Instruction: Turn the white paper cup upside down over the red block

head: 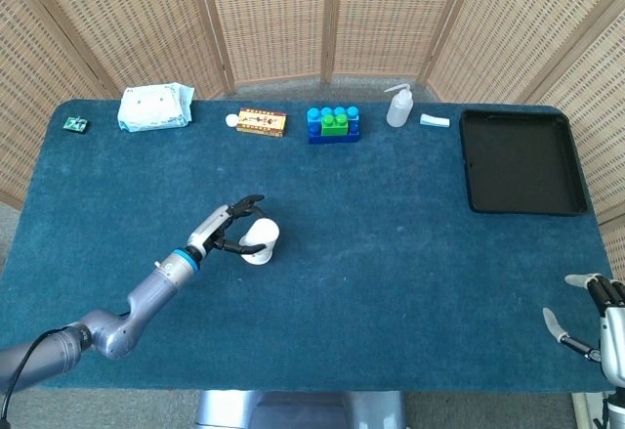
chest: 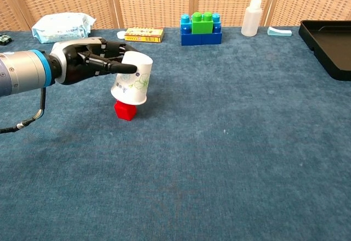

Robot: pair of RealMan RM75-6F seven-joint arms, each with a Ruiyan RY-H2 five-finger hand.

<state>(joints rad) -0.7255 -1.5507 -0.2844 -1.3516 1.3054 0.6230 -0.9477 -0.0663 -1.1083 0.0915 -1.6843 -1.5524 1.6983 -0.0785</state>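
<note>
The white paper cup (chest: 132,80) is held mouth-down just above the red block (chest: 125,111), whose top sits at or inside the rim; only the block's lower part shows in the chest view, and the head view hides it under the cup. The cup carries a faint green print with small dark lettering too small to read. The left hand (chest: 88,61) grips the cup, its dark fingers (chest: 112,68) wrapped around the upper wall from the left side. Beyond those fingers, at the far edge of the blue tabletop (chest: 230,158), lies a yellow box (chest: 143,34) with red print that cannot be read. The right hand (head: 598,320) hovers above the tabletop's near right corner, well apart from the cup, fingers spread and holding nothing.
</note>
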